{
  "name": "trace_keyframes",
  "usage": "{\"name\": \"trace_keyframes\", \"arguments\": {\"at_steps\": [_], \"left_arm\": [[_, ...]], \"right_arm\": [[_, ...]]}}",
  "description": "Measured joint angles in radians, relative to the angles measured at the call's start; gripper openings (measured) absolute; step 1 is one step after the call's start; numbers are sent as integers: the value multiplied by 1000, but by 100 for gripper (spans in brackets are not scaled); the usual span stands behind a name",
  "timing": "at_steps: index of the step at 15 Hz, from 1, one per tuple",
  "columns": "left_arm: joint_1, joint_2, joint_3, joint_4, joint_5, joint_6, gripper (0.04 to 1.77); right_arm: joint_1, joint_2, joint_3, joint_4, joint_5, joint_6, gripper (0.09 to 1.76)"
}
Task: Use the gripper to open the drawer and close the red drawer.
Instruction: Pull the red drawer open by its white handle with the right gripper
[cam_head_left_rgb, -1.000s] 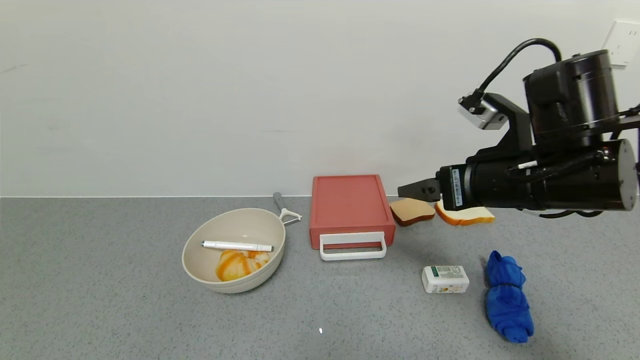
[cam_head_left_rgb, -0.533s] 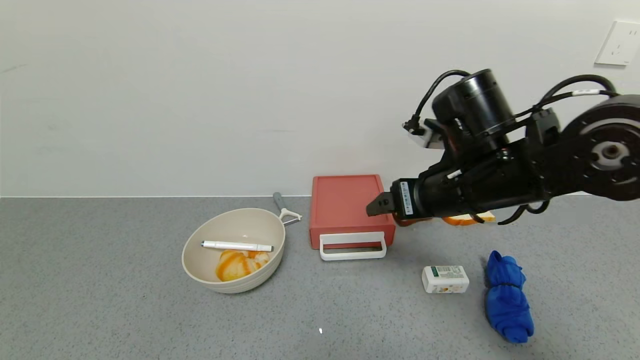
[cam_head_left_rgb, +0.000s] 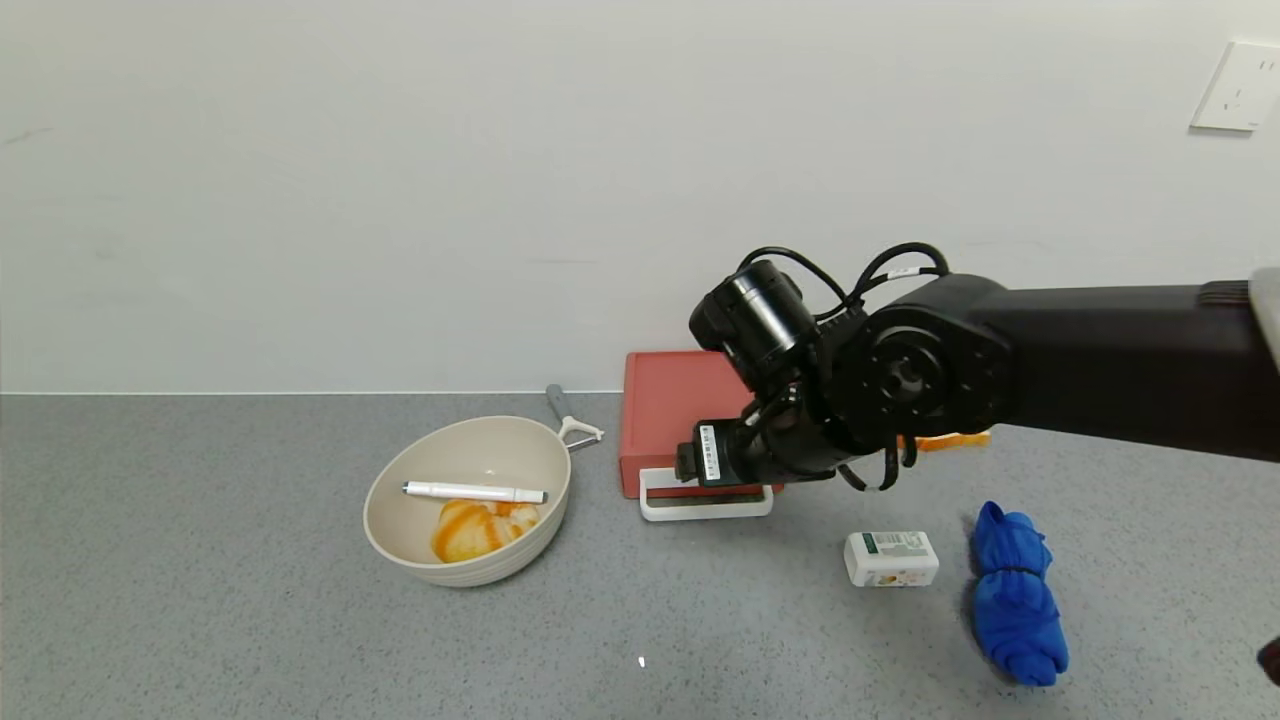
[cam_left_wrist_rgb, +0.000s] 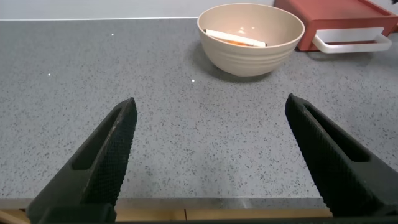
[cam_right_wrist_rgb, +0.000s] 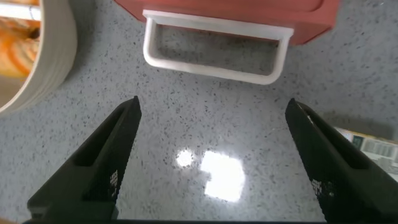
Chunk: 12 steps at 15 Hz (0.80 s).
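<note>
The red drawer (cam_head_left_rgb: 668, 420) sits on the grey desk (cam_head_left_rgb: 250, 620) by the back wall, with its white handle (cam_head_left_rgb: 705, 508) at the front. The right pincer (cam_right_wrist_rgb: 214, 162) hangs just above the handle, its two fingers wide apart and holding nothing. A white sticker (cam_head_left_rgb: 709, 452) with a barcode is on that arm, too small to read. The left pincer (cam_left_wrist_rgb: 217, 155) is far off over bare desk, with its fingers apart too. One cream bowl (cam_head_left_rgb: 470, 500) stands just beside the drawer, with one white pen (cam_head_left_rgb: 474, 492) and an orange thing (cam_head_left_rgb: 478, 529) inside. One peeler (cam_head_left_rgb: 570, 415) lies behind the bowl. One small white box (cam_head_left_rgb: 890, 558) has a label I cannot read. One blue cloth (cam_head_left_rgb: 1015, 595) lies beside it. Bread (cam_head_left_rgb: 955, 440) peeks from behind the arm. One wall socket (cam_head_left_rgb: 1233, 87) is up high.
</note>
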Motion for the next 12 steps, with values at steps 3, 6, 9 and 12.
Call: {"name": "trace_keyframes", "arguments": {"at_steps": [3,6,9,12], "left_arm": [[0,0,0,0,0,0,172],[0,0,0,0,0,0,172],[0,0,0,0,0,0,172],[0,0,0,0,0,0,172]], "right_arm": [[17,71,-41,0,-11,67,171],[24,118,-73,-16,-79,111,171],[27,156,-82,-74,-97,121,171],[26,187,-88,-104,-99,110,171]]}}
